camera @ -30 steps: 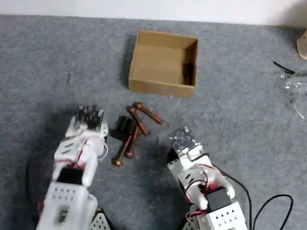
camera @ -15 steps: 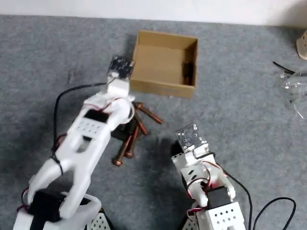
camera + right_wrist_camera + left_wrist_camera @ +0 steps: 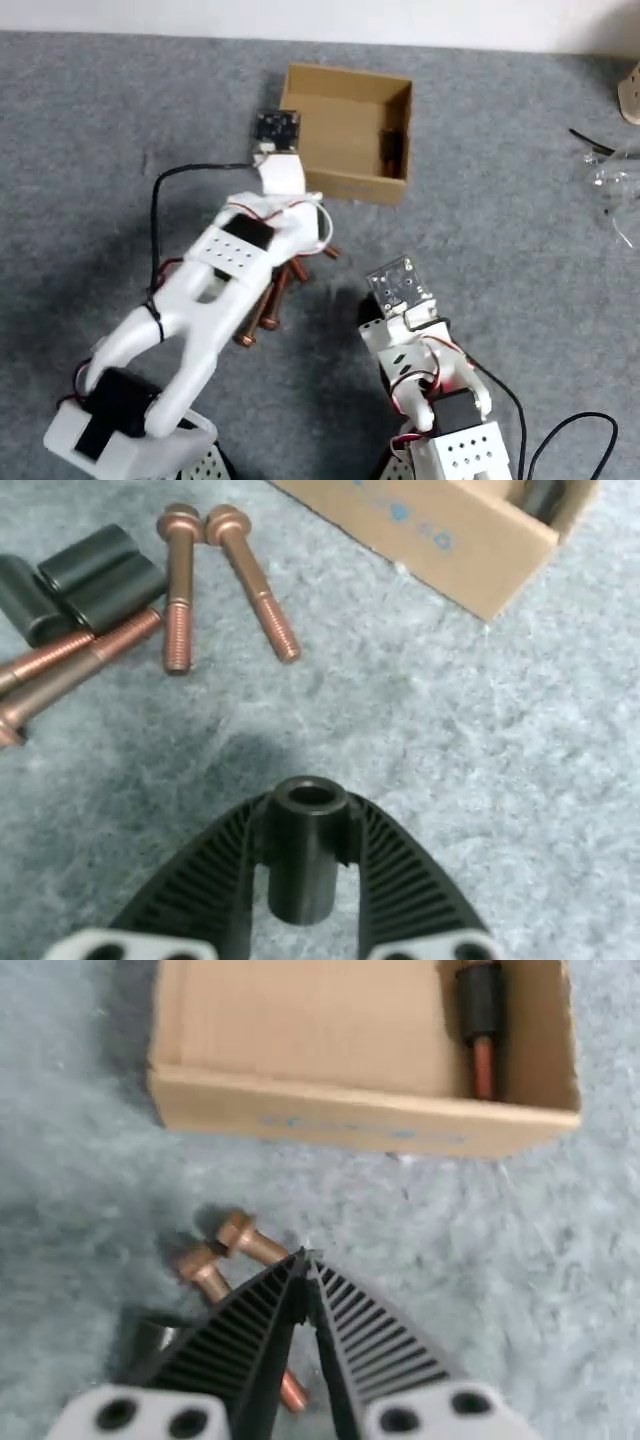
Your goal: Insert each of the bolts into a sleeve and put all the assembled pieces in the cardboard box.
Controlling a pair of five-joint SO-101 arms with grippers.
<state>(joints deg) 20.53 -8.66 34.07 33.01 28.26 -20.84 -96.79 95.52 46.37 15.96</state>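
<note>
The left gripper [image 3: 305, 1260] has its fingers pressed together on nothing, above the loose bolts [image 3: 235, 1235] in front of the cardboard box [image 3: 350, 1120]. One assembled piece [image 3: 480, 1020] lies inside the box. The right gripper [image 3: 305, 808] is clamped on a black sleeve [image 3: 303, 870], near the bolts and three spare sleeves [image 3: 100, 570] on the carpet [image 3: 450, 730].

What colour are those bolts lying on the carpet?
Copper-brown; the right wrist view shows the bolts best.
</note>
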